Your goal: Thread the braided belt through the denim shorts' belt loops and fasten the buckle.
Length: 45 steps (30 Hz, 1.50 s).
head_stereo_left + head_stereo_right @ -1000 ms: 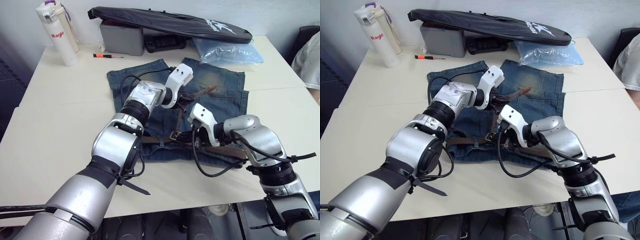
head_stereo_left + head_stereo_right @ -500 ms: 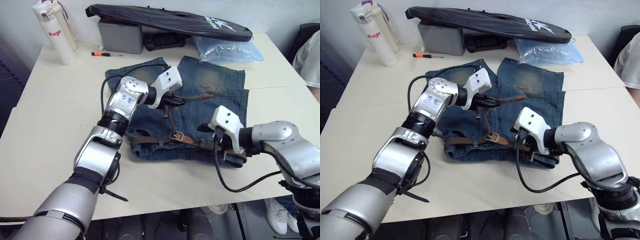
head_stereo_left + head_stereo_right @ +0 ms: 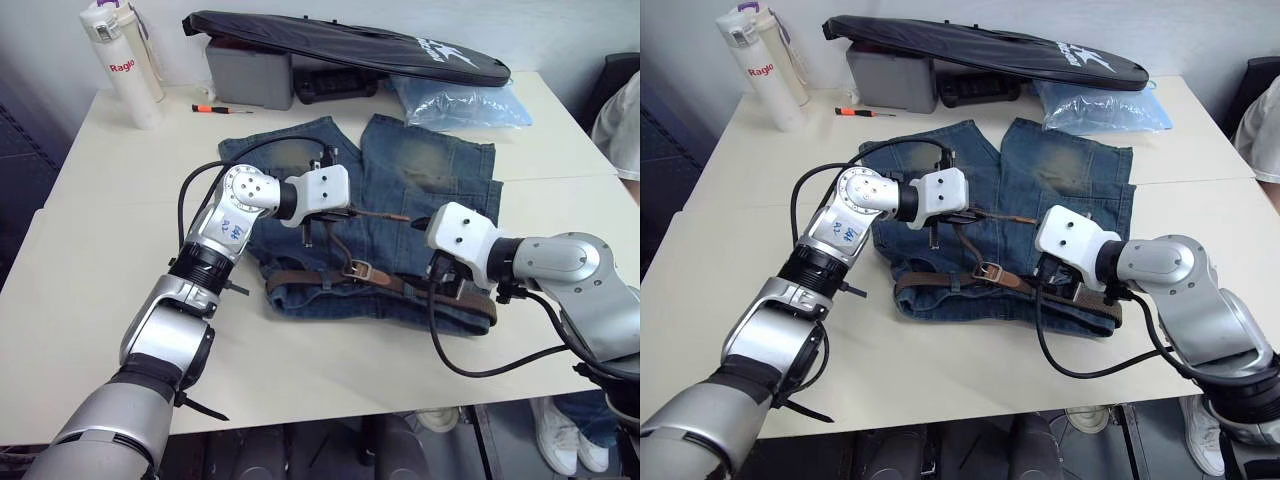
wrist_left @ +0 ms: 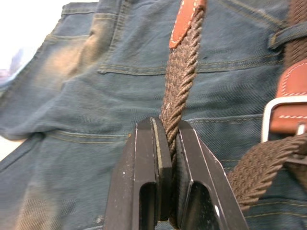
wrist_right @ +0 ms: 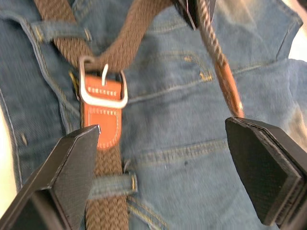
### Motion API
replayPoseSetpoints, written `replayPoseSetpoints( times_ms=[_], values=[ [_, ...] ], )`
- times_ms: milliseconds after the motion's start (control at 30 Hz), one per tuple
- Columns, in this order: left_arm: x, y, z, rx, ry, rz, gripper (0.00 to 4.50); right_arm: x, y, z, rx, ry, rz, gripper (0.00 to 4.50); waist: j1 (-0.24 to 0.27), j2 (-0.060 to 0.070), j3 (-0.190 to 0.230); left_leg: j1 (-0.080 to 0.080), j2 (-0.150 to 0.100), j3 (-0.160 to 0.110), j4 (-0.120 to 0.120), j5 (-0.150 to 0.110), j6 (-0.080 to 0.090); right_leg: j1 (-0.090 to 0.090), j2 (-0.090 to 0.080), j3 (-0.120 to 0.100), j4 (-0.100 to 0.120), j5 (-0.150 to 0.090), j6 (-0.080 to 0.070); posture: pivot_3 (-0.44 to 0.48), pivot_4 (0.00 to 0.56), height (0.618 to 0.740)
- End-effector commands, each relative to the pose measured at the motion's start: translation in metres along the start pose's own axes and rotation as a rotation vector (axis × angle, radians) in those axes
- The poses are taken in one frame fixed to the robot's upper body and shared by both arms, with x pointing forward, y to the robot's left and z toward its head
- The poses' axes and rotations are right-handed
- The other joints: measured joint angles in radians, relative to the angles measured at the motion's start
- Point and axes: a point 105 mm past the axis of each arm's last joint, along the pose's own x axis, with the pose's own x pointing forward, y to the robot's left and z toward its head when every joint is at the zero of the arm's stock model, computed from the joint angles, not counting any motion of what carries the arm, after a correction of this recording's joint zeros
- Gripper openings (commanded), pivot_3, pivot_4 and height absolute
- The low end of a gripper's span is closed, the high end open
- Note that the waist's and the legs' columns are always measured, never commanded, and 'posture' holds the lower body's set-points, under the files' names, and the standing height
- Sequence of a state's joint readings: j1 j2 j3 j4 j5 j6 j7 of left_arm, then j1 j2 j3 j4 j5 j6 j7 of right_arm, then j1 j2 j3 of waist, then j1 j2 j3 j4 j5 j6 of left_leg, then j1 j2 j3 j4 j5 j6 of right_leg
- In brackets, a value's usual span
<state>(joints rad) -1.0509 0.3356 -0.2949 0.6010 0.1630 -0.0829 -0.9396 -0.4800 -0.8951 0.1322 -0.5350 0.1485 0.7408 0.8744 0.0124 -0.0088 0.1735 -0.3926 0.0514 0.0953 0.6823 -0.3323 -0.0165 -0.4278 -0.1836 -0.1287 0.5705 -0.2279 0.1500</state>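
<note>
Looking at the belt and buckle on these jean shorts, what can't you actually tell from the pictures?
- Whether the prong of the silver metal buckle sits in the weave: right wrist view, its tip shows against the dark-brown braided belt, but not whether it goes through.
- How many denim belt loops are threaded: eye views, too small, and the right gripper covers part of the waistband of the faded blue denim shorts.
- The belt's tan tip: left wrist view, cut off by the edge.

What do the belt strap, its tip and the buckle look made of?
Braided belt: woven fibre, matte dark brown; the braid shows, likely fabric or elastic. Belt tip: tan, smooth, white edge stitching; probably leather or imitation. Buckle: silver, shiny frame with prong; looks like metal. Left gripper clamps the strap.
</note>
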Motion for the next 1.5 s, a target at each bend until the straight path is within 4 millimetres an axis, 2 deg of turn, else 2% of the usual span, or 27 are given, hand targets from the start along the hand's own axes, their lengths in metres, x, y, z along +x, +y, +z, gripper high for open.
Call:
replayPoseSetpoints(
  times_ms=[33,200,333,433,633,667,700,900,1133,1233,1300,1400,1433,1500],
  values=[
    [-0.003,0.003,0.008,0.041,-0.022,0.031,0.00,-0.001,-0.002,0.008,-0.030,-0.033,-0.024,4.48,0.000,0.000,0.000,0.000,0.000,0.000,0.000,0.000,0.000,0.000,0.000,0.000,0.000,0.000,0.000,0.000,0.150,0.740],
    [-0.002,0.000,0.007,0.036,-0.024,0.031,0.00,0.003,-0.022,0.005,-0.062,-0.014,-0.146,4.48,0.003,0.000,0.000,0.000,0.000,0.000,0.001,0.000,0.000,0.000,0.000,0.000,0.001,0.000,0.000,0.000,0.150,0.740],
    [-0.002,0.001,0.009,0.034,-0.030,0.028,0.00,0.015,-0.024,0.006,-0.078,-0.035,-0.142,4.48,0.002,0.000,0.000,0.000,0.000,0.000,0.001,0.000,0.000,0.000,0.000,0.000,0.001,0.000,0.000,0.000,0.150,0.740],
    [-0.001,0.000,0.011,0.038,-0.037,0.018,0.00,0.025,-0.024,0.010,-0.101,-0.053,-0.137,3.71,0.001,0.000,0.000,0.000,0.000,0.000,0.001,0.000,0.000,0.000,0.000,0.000,0.001,0.000,0.000,0.000,0.150,0.740],
    [-0.002,0.002,0.017,0.000,-0.064,-0.017,0.00,0.036,-0.023,0.007,-0.145,-0.034,-0.138,0.84,0.003,0.000,0.000,0.000,0.000,0.000,0.001,0.000,0.000,0.000,0.000,0.000,0.001,0.000,0.000,0.000,0.150,0.740],
    [-0.004,0.003,0.017,-0.004,-0.063,-0.017,0.00,0.036,-0.023,0.006,-0.147,-0.031,-0.136,0.18,0.003,0.000,0.000,0.000,0.000,0.000,0.001,0.000,0.000,0.000,0.000,0.000,0.001,0.000,0.000,0.000,0.150,0.740],
    [-0.005,0.003,0.016,-0.010,-0.061,-0.020,0.00,0.037,-0.023,0.006,-0.148,-0.031,-0.135,0.08,0.002,0.000,0.000,0.000,0.000,0.000,0.001,0.000,0.000,0.000,0.000,0.000,0.001,0.000,0.000,0.000,0.150,0.740],
    [-0.004,0.011,0.021,0.042,-0.065,-0.001,2.47,0.035,-0.024,0.010,-0.123,-0.046,-0.143,0.00,0.002,0.000,0.000,0.000,0.000,0.000,0.001,0.000,0.000,0.000,0.000,0.000,0.001,0.000,0.000,0.000,0.150,0.740],
    [0.002,0.009,0.023,0.054,-0.077,-0.028,2.47,0.034,-0.025,0.010,-0.107,-0.043,-0.141,0.00,0.000,0.000,0.000,0.000,0.000,0.000,0.001,0.000,0.000,0.000,0.000,0.000,0.001,0.000,0.000,0.000,0.150,0.740],
    [0.006,0.006,0.023,0.060,-0.078,-0.040,1.70,0.032,-0.026,0.010,-0.097,-0.042,-0.143,0.00,0.000,0.000,0.000,0.000,0.000,0.000,0.001,0.000,0.000,0.000,0.000,0.000,0.001,0.000,0.000,0.000,0.150,0.740],
    [0.008,0.005,0.023,0.064,-0.082,-0.047,0.89,0.032,-0.026,0.010,-0.091,-0.042,-0.144,0.00,0.001,0.000,0.000,0.000,0.000,0.000,0.001,0.000,0.000,0.000,0.000,0.000,0.001,0.000,0.000,0.000,0.150,0.740],
    [0.011,0.003,0.026,0.063,-0.091,-0.059,0.89,0.032,-0.026,0.010,-0.087,-0.043,-0.142,0.00,0.001,0.000,0.000,0.000,0.000,0.000,0.001,0.000,0.000,0.000,0.000,0.000,0.001,0.000,0.000,0.000,0.150,0.740],
    [0.012,0.003,0.026,0.062,-0.090,-0.058,0.36,0.032,-0.026,0.010,-0.085,-0.043,-0.142,0.00,0.001,0.000,0.000,0.000,0.000,0.000,0.001,0.000,0.000,0.000,0.000,0.000,0.001,0.000,0.000,0.000,0.150,0.740],
    [0.011,0.006,0.026,0.050,-0.091,-0.055,0.06,0.031,-0.026,0.010,-0.083,-0.042,-0.140,0.00,0.001,0.000,0.000,0.000,0.000,0.000,0.001,0.000,0.000,0.000,0.000,0.000,0.002,0.000,0.000,0.000,0.150,0.740]
  ],
)
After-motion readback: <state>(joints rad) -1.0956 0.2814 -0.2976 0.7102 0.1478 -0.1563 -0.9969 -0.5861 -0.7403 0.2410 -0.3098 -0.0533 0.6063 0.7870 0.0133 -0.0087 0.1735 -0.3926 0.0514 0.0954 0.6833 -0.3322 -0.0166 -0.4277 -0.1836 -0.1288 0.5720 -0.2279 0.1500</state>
